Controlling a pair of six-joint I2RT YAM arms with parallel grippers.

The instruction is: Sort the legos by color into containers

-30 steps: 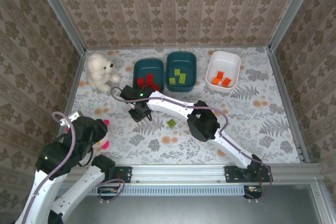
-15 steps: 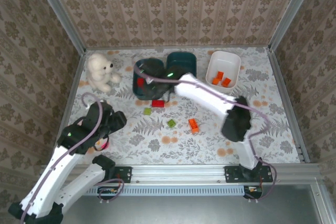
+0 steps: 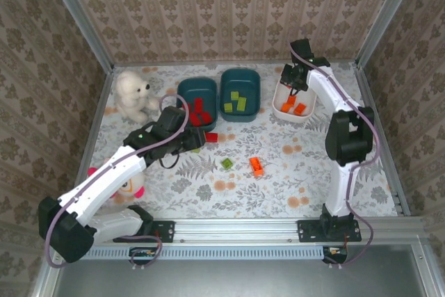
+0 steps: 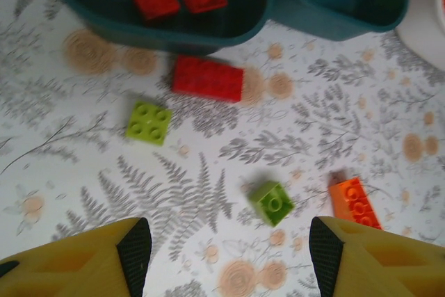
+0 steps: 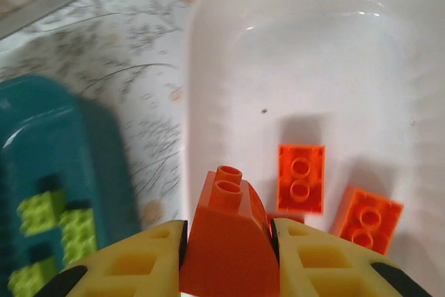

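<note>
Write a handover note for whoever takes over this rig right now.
Left gripper: open, empty, above the table.
Right gripper: shut on an orange brick over the white tub.
Done: red bricks in left teal tub, green bricks in middle teal tub, orange bricks in white tub.
Left: release that brick; on the table, one loose red brick, two loose green bricks, one loose orange brick.

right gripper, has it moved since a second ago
Yes. The right gripper has swung right and back, from in front of the teal tub holding red bricks to above the white tub, shut on an orange brick.
</note>
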